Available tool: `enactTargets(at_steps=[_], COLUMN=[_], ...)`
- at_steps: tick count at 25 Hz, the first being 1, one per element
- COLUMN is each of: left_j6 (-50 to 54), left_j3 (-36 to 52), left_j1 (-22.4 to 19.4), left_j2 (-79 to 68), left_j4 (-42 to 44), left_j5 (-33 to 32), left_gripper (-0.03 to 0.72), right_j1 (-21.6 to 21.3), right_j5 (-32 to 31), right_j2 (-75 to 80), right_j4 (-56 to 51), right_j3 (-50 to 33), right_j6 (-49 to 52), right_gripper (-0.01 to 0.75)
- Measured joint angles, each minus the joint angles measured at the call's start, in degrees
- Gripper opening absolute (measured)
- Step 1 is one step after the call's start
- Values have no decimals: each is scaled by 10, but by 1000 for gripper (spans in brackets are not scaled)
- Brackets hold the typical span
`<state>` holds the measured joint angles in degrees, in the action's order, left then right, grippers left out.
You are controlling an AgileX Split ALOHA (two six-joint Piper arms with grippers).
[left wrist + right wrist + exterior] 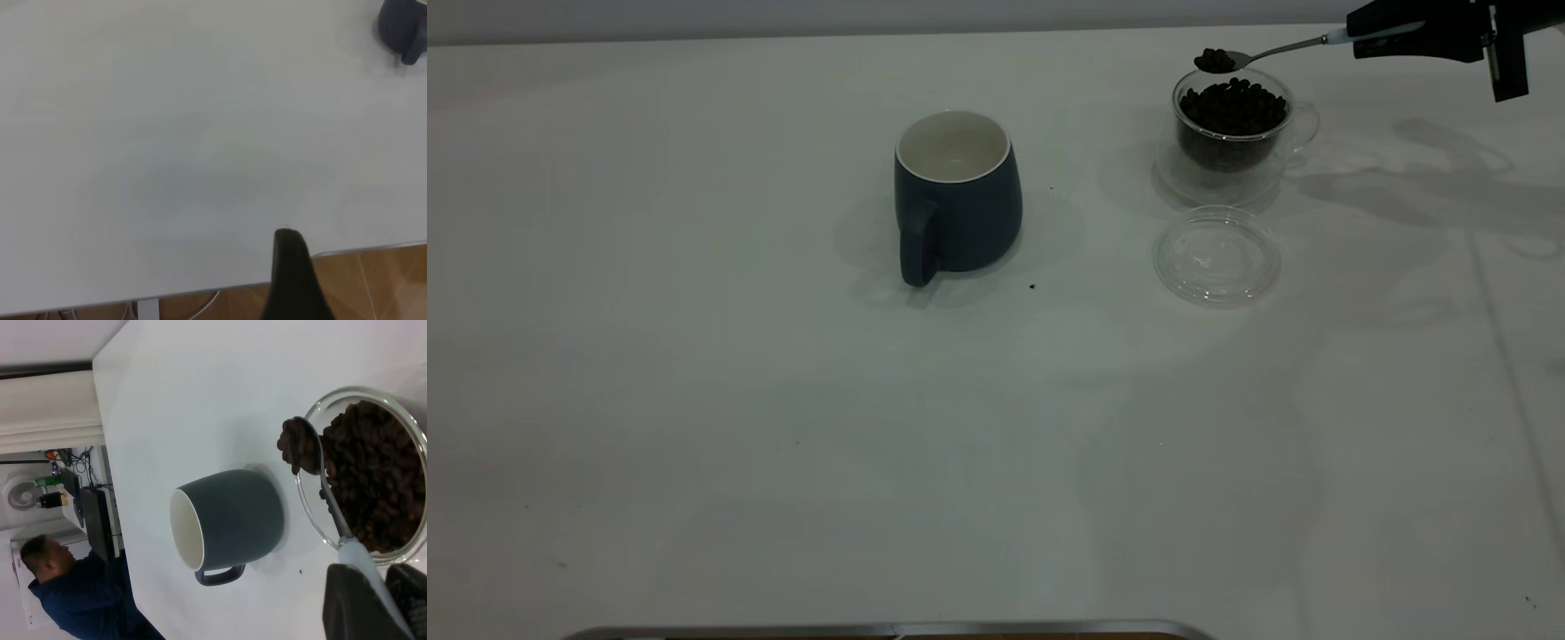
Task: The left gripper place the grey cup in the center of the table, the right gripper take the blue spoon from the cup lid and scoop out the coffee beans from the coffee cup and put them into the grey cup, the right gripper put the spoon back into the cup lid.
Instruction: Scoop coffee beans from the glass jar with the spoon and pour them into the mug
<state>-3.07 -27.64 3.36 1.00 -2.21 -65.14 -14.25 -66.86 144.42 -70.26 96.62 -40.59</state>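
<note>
Here we find the right gripper [1383, 34] at the far right of the table [783, 427], raised above the surface and closed on the pale blue handle of the spoon [1263, 53]. The spoon reaches out from the gripper toward the middle of the table, and its bowl carries a small heap of coffee beans [1214, 60]. That loaded bowl hangs just over the far left rim of the glass coffee cup [1232, 133], clear of the beans that fill the cup. In the right wrist view we see the same thing: the spoon [320, 463] leaves the gripper [370, 600], crosses the open mouth of the coffee cup [373, 473], and its heaped bowl sits at the rim on the side facing the grey cup [230, 527]. The grey cup [956, 196] stands upright near the center of the table, well apart from the gripper, with its handle turned toward the near edge and its white inside bare. The clear cup lid [1216, 256] lies flat just in front of the coffee cup. A couple of dark specks lie on the table near the grey cup. Of the left gripper [293, 280] we see only one dark finger above the table's edge, far from the grey cup [403, 30], and we cannot tell how far it is open.
</note>
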Motion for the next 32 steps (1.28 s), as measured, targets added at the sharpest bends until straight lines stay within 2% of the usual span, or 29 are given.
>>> enactTargets(at_steps=[4, 15, 32], left_j6=[0, -1, -1], left_j3=[0, 0, 0], left_j1=[0, 0, 0], left_j2=[0, 0, 0], left_j4=[0, 0, 0], left_j5=[0, 0, 0], left_gripper=[566, 566, 566], right_j1=[8, 64, 190], right_j5=[1, 0, 0], right_j2=[0, -12, -12], right_j4=[0, -19, -60], right_j3=[0, 0, 0], right_j6=[0, -2, -4], right_gripper=[102, 102, 102])
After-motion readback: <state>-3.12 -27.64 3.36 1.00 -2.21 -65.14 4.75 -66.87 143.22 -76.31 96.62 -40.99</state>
